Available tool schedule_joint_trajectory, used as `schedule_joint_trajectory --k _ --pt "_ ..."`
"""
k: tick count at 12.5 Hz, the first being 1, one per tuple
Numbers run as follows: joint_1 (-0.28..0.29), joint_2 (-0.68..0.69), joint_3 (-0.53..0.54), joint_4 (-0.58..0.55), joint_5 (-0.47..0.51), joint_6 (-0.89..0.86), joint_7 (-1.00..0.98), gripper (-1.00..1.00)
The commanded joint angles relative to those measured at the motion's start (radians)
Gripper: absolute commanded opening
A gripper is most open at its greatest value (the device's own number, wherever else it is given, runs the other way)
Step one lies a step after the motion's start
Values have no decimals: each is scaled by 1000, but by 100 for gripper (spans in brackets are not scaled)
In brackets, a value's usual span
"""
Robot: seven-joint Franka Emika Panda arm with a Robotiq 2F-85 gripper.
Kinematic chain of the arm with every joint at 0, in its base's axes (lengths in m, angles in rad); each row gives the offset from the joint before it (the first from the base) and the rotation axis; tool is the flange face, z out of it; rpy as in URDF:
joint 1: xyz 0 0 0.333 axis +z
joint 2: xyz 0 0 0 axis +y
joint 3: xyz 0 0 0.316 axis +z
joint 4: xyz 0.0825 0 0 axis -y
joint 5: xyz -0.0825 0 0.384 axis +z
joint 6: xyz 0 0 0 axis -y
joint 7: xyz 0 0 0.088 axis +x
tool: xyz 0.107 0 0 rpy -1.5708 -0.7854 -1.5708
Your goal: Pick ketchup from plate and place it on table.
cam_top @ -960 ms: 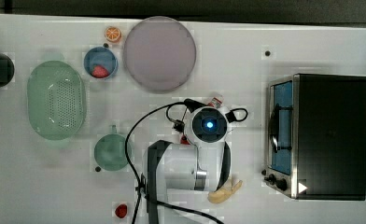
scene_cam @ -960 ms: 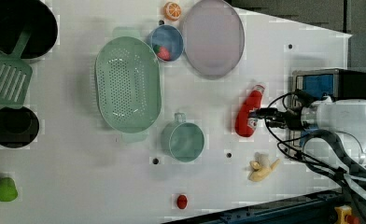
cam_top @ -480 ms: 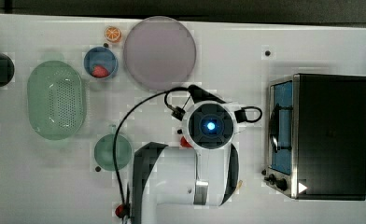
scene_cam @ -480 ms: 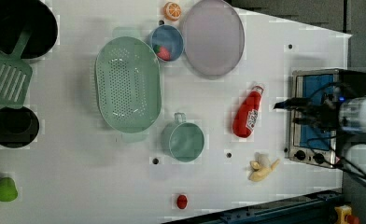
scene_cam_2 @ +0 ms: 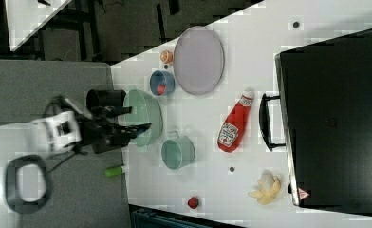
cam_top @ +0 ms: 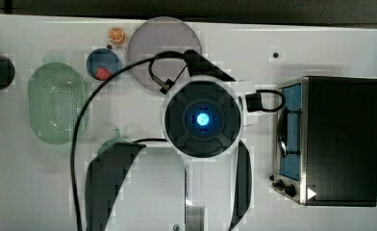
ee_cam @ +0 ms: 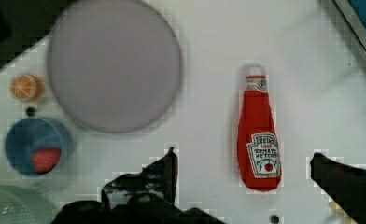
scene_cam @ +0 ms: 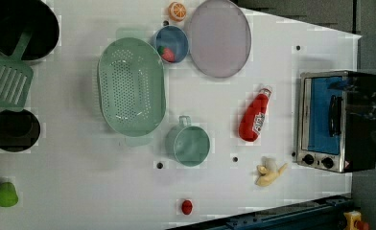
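The ketchup (scene_cam: 254, 117) is a slim red bottle with a white cap. It lies on its side on the white table (scene_cam: 80, 191), between the plate and the toaster oven, also seen as the ketchup (scene_cam_2: 234, 126) and the ketchup (ee_cam: 259, 135). The lilac-grey plate (scene_cam: 219, 43) is bare, as is the plate (ee_cam: 113, 65). My gripper (ee_cam: 242, 156) hangs open high above the bottle, one dark finger on each side of it in the wrist view, holding nothing. In the top view the arm's wrist (cam_top: 203, 118) hides the bottle. The gripper (scene_cam_2: 134, 118) appears far to the right view's left.
A toaster oven (scene_cam: 334, 120) stands beside the ketchup. A green basket (scene_cam: 131, 86), blue bowl (scene_cam: 170, 44) with a red lump, orange half (scene_cam: 177, 10), teal cup (scene_cam: 191, 143), banana (scene_cam: 268, 171), small red lump (scene_cam: 187, 207), black pots, spatula and green fruit are spread around.
The arm has drawn up and away from the ketchup, growing large in the top view and sliding off to the left view's right. The bottle stays lying on the table.
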Motion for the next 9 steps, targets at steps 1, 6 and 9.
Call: schedule_joint_trajectory --k 1,6,9 --pt "-23 16 -9 121 6 -179 65 100" --pt "-25 18 -15 255 6 -404 66 100" --pt "-25 21 -15 257 6 -422 66 100"
